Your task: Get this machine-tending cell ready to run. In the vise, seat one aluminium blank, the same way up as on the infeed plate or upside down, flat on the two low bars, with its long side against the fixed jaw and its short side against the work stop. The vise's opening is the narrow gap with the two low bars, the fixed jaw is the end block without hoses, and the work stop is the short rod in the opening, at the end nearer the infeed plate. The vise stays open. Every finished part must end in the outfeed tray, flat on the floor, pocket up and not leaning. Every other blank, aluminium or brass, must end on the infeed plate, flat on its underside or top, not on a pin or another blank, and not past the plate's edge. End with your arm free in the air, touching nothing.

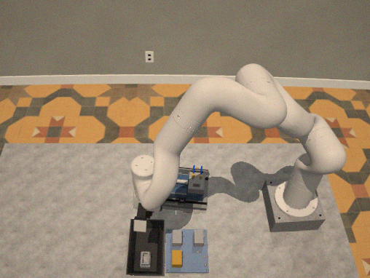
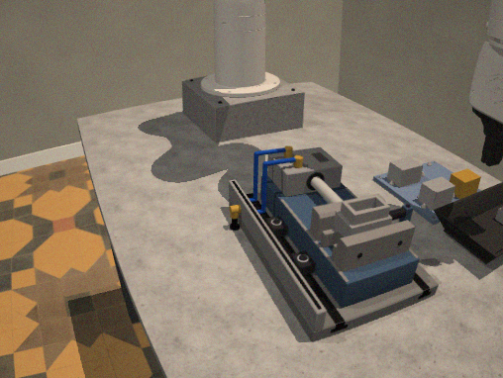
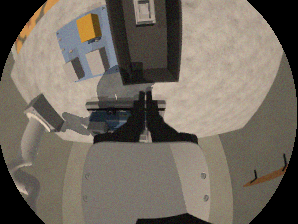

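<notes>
The claw [image 3: 145, 117] was closed with its dark fingers pressed together and nothing between them. It hung in the air above the far end of the outfeed tray [image 1: 132, 251], touching nothing; in the exterior view it [image 2: 491, 150] showed at the right edge, above the tray [image 2: 457, 212].

Inside the tray, a finished part [image 1: 145, 259] lay flat on the floor toward the near end, its pocket facing up. A pale grey block [image 1: 140, 225] showed at the tray's far end; whether it lay inside the tray or on its rim could not be told.

Just right of the tray sat the blue infeed plate [image 1: 202, 263]. Two aluminium blanks [image 1: 177, 237] [image 1: 199, 237] stood side by side along its far edge, and a brass blank [image 1: 177, 257] lay nearer, on the plate's left half.

Beyond the plate stood the vise [image 2: 368, 279], with blue hoses [image 2: 258, 170] at one end. A second finished part [image 2: 365, 209] sat in its opening, pocket up, beside the fixed jaw [image 2: 373, 244].

To the right, the arm's grey base block [image 1: 277, 220] rested on the grey table top [image 1: 73, 204].
</notes>
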